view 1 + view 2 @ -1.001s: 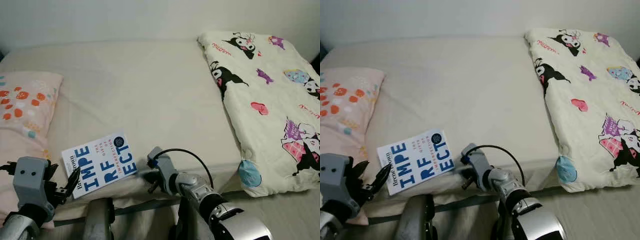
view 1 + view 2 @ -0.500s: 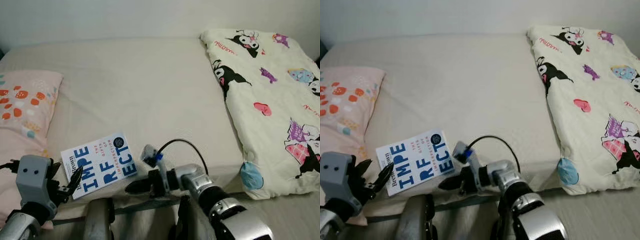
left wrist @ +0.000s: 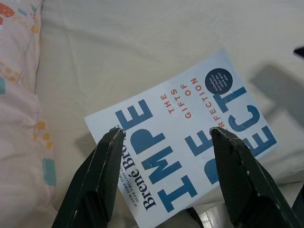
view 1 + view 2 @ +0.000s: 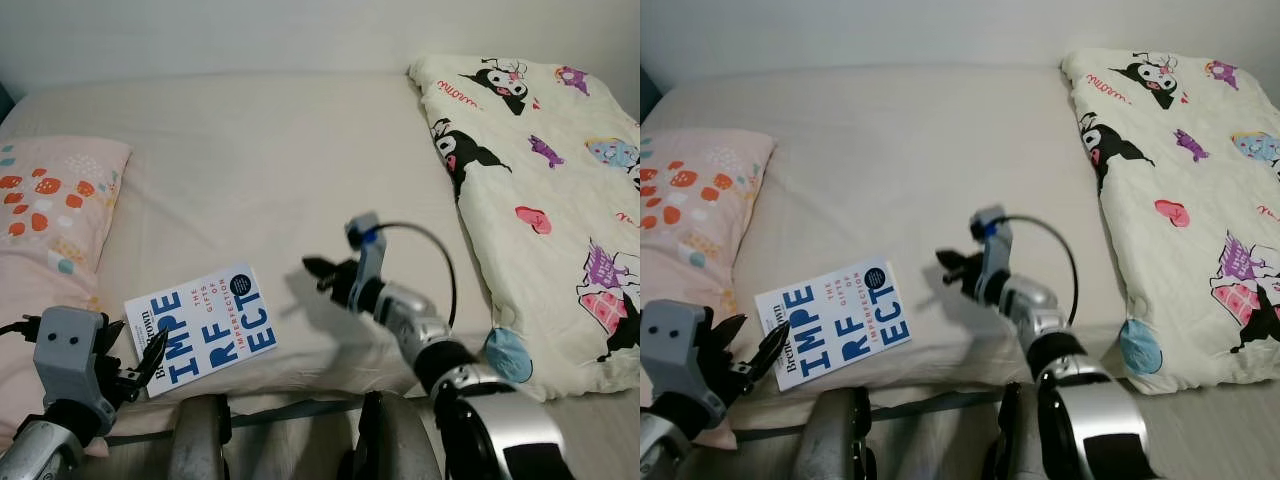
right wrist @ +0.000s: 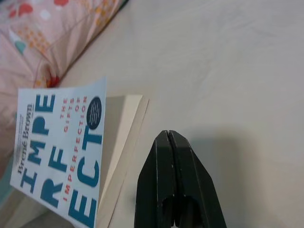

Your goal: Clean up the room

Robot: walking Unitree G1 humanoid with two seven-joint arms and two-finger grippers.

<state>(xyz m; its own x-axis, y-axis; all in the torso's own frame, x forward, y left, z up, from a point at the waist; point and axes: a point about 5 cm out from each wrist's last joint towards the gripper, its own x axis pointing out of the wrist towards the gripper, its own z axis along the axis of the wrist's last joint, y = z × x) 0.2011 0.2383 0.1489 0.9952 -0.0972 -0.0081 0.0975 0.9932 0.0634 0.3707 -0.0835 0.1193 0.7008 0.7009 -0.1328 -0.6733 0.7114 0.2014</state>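
My right gripper (image 4: 312,266) has risen from the mattress edge and now hovers over the bed (image 4: 300,150), just right of the book (image 4: 201,326), its fingers pressed together. The book lies flat near the bed's front edge, beside the pink pillow (image 4: 50,200). My left gripper (image 3: 166,142) stays spread wide at the book's spine.

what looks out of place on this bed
The book lies askew near the bed's front edge, beside the pillow, not put away. The blanket sits bunched on the robot's right side rather than spread. The left gripper is open over the book; the right gripper, shut, hovers beside it.
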